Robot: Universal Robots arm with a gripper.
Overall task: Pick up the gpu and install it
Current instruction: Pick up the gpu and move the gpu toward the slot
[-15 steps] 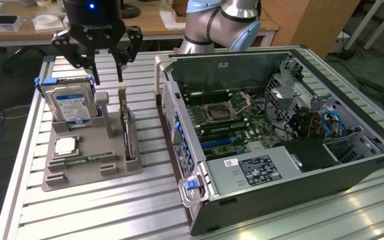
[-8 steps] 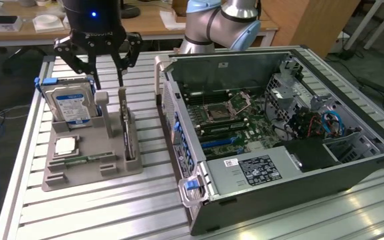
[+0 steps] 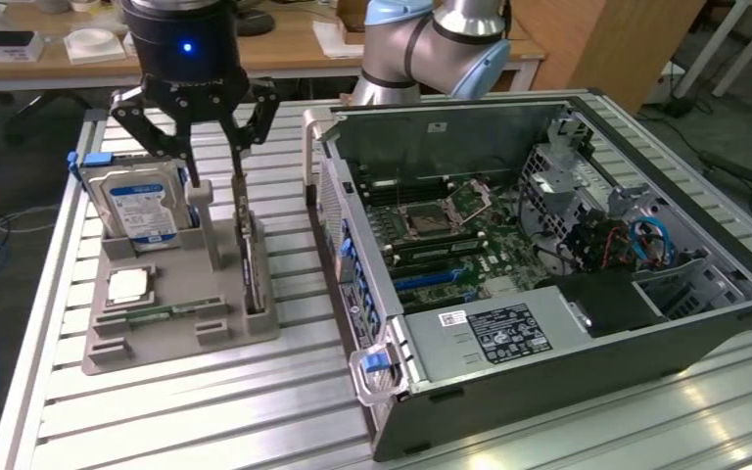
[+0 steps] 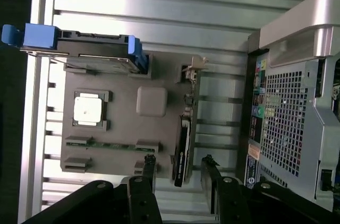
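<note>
Silver hard drive with blue label (image 3: pixel 141 201) upright at the far corner of the grey plastic holder tray (image 3: pixel 180 338), print unreadable. Over the tray, black two-finger gripper (image 4: pixel 179 158) spread wide, empty, straddling the thin dark gpu card (image 3: pixel 251 264) standing on edge in the tray's slot. Beside the tray, open black computer case (image 3: pixel 689 323), white sticker (image 3: pixel 504 333) illegible.

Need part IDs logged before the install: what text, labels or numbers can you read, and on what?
Nothing reads clearly.
Blue label on the hard drive: print blurred.
White label on the power supply: too small.
Small white sticker beside it: too small.
White tag on the case wall: too small.
</note>
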